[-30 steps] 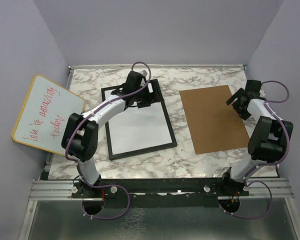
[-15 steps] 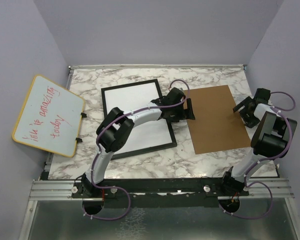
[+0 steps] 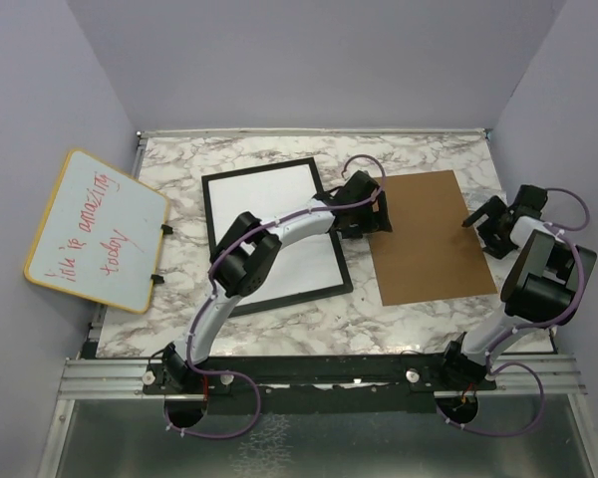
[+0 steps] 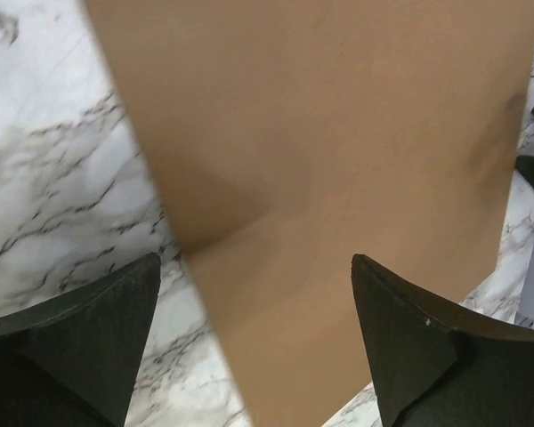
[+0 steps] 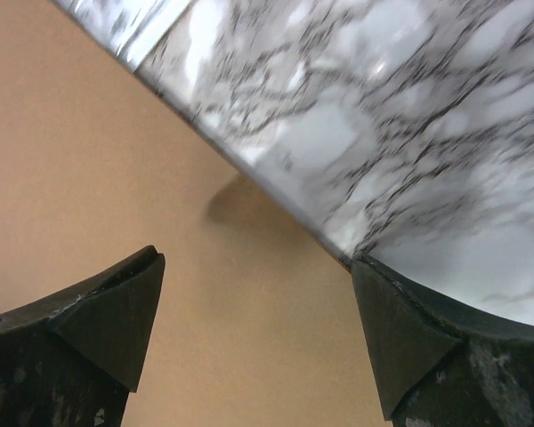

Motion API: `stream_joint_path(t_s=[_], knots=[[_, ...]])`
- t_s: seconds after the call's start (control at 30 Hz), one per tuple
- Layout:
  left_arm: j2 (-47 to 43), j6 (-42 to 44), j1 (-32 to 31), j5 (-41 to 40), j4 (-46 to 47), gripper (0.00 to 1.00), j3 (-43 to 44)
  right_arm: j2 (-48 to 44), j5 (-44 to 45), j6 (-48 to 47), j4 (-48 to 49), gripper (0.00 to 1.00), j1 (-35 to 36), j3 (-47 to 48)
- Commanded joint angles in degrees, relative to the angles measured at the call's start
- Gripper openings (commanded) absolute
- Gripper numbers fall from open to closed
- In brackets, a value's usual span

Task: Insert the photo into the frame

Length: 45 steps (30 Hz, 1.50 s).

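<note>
The black frame [image 3: 216,249] lies flat left of centre, and a plain white sheet [image 3: 274,234] fills it. I cannot tell whether that sheet is the photo's back; no printed face shows. My left gripper [image 3: 381,211] reaches across to the left edge of the brown backing board [image 3: 431,239]. In the left wrist view it stands open [image 4: 256,260] astride that edge of the board [image 4: 338,133], holding nothing. My right gripper [image 3: 483,221] is at the board's right edge. The right wrist view shows it open [image 5: 257,258] over the board [image 5: 116,178], and it too holds nothing.
A yellow-rimmed whiteboard [image 3: 95,231] with red writing leans off the table's left side. Bare marble table [image 3: 309,324] shows in front of the frame and the board. Grey walls close in on three sides, and the right arm stands near the right wall.
My left arm swung right, from the frame's far end across to the board's left edge. The right gripper stayed at the board's right edge. The board's near-left part looks slightly shifted.
</note>
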Motion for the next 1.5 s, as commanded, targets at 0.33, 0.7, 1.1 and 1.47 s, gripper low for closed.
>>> stream_joint_path(t_s=[0.33,0.7,1.1,1.47], knots=[[6.58,-0.02,1.37,11.02,-4.26,0.73,4.95,-3.47,-22.52,3.7,-1.58,0.87,0.55,-15.52],[-1.0,0.89,1.89,16.21,-2.93,0.67,6.56,-5.31,-26.11,4.45,-1.01,0.85,0.55,-16.21],[-6.97,2.96,2.02,17.33,-2.76,0.65,3.9,-8.4,-30.04,5.62,0.32,0.85,0.73,-17.5],[-14.83,2.4,3.15,10.88,-3.19,0.65,-6.5,-10.03,-31.75,10.78,4.96,0.85,6.5,-21.78]])
